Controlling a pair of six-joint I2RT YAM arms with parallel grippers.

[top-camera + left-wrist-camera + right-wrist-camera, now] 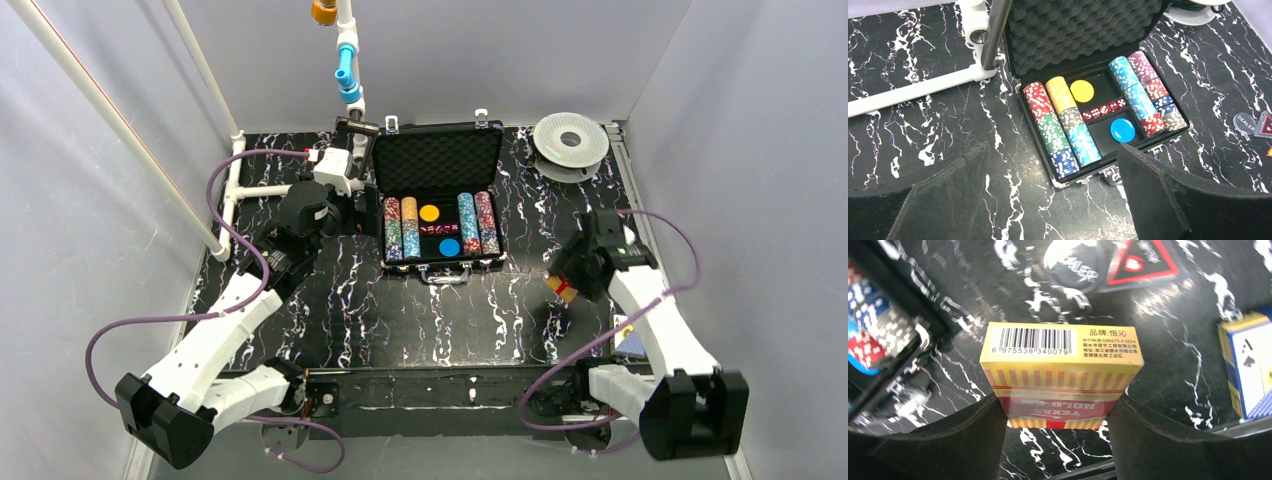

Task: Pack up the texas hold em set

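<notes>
The black briefcase (497, 205) of the texas hold em set lies open at the back middle, its foam lid (437, 160) upright. Inside it are chip rows (1063, 130), a yellow disc (1081, 90), a blue disc (1122, 129) and red dice (1104, 109). My left gripper (345, 205) hangs open by the case's left side, and nothing sits between its fingers (1053, 165). To the right of the case, my right gripper (562, 290) is shut on a red and yellow card deck (1060, 365). The deck is held by its sides above the table (1058, 410).
A blue card deck (1248, 370) lies near the right arm (628, 340). A dealer button (1075, 265) and a red triangle marker (1143, 260) lie right of the case. A round white spool (570, 142) stands back right. White pipes (232, 190) run along the left.
</notes>
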